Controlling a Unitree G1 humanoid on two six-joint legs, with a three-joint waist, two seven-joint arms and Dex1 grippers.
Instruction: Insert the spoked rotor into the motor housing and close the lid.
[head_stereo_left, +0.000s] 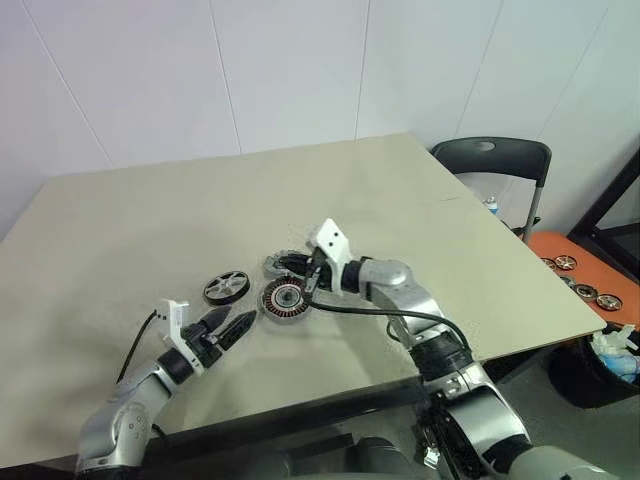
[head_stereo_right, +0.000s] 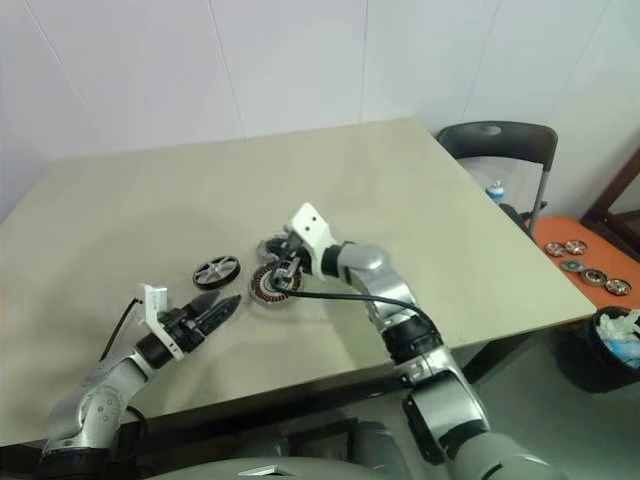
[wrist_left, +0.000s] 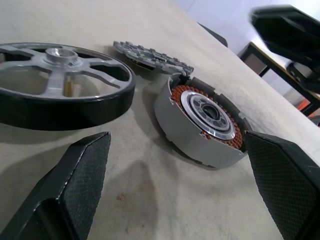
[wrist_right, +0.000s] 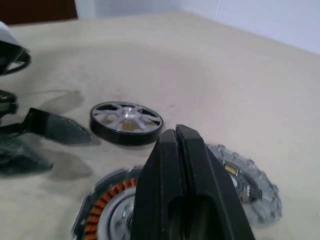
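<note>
Right gripper (head_stereo_left: 300, 281) sits pressed together and holding nothing, I think just above the motor housing (head_stereo_left: 283, 299), whose winding face points up; my forearm reaches in low from the near right. Left gripper (head_stereo_left: 240, 325) is spread wide near the table, aimed at the housing. Beyond it, the spoked rotor (head_stereo_left: 226, 287) and lid (wrist_right: 252, 187) lie flat.

Two silver-grey metal arms with black joints, white wrist blocks, black cables and textured black finger pads (wrist_left: 82, 185).
</note>
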